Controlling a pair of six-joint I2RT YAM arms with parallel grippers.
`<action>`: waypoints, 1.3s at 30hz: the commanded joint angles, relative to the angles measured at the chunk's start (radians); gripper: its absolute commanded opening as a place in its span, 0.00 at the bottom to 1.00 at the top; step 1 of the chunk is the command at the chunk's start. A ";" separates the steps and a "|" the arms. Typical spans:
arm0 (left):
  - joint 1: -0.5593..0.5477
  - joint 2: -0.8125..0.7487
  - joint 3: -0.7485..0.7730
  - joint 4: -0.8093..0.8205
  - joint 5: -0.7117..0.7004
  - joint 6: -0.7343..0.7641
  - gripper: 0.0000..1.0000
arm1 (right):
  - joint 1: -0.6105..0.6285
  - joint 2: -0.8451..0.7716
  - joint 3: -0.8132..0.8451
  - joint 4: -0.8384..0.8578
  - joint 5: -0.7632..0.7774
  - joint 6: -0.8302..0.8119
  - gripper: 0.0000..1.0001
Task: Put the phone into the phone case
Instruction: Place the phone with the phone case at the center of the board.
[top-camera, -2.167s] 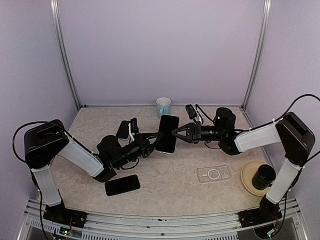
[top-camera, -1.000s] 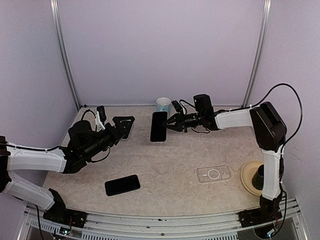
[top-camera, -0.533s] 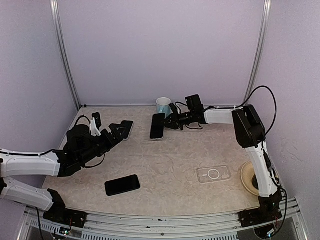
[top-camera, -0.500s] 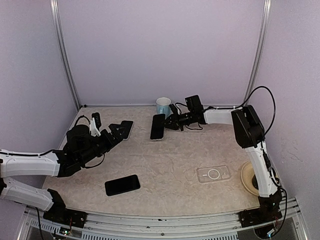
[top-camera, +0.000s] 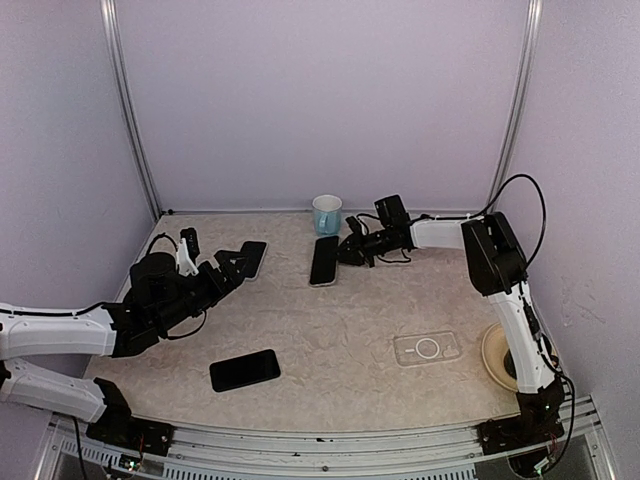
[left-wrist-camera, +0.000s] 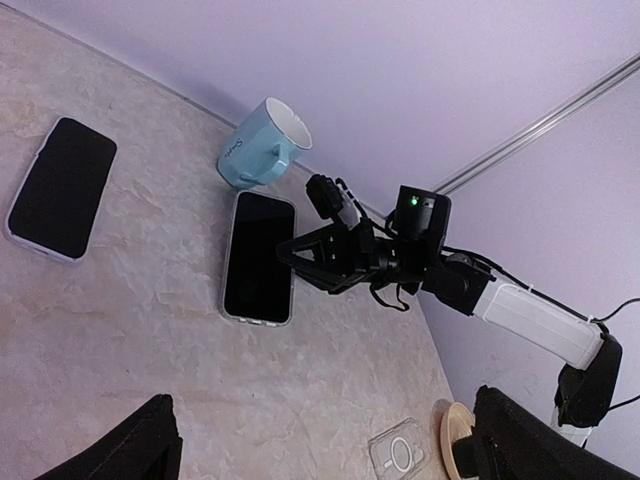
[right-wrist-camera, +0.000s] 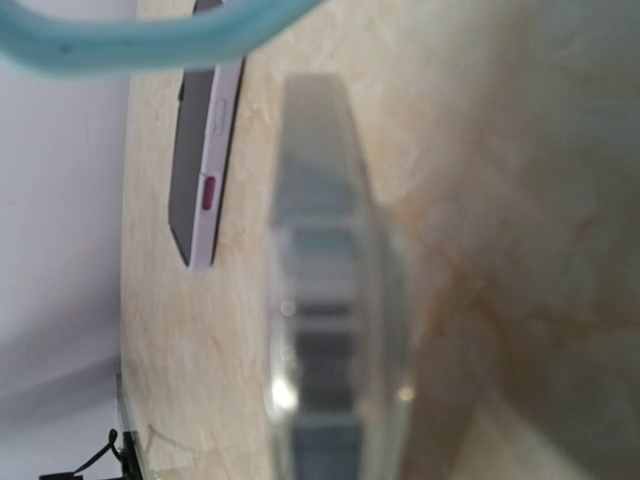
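Three phones (top-camera: 245, 370) (top-camera: 323, 260) (top-camera: 253, 259), one clear phone case (top-camera: 427, 348), one blue mug (top-camera: 327, 213), one plate (top-camera: 493, 355).

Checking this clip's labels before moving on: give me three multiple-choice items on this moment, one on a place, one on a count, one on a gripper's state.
1. Where does the clear phone case lie?
A. against the back wall
B. front right, just left of the tan plate
C. front left corner

2. How many phones show in the top view?
A. one
B. two
C. three

3. The left gripper is:
A. open and empty
B. shut on a phone
C. shut and empty

Key:
1 B: the case lies flat beside the plate.
2 C: there is a front phone, a far-left phone and a middle phone held at its edge by the right gripper.
3 A: its fingers stand wide apart with only table between them.
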 joint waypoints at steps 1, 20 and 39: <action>0.006 0.003 -0.010 0.015 -0.007 -0.001 0.99 | -0.012 0.016 0.019 -0.015 -0.020 -0.038 0.00; -0.001 0.052 -0.017 0.064 0.011 -0.029 0.99 | -0.013 0.018 -0.017 -0.049 -0.080 -0.059 0.05; -0.006 0.091 -0.017 0.093 0.015 -0.036 0.99 | -0.012 0.064 0.054 -0.122 -0.060 -0.074 0.20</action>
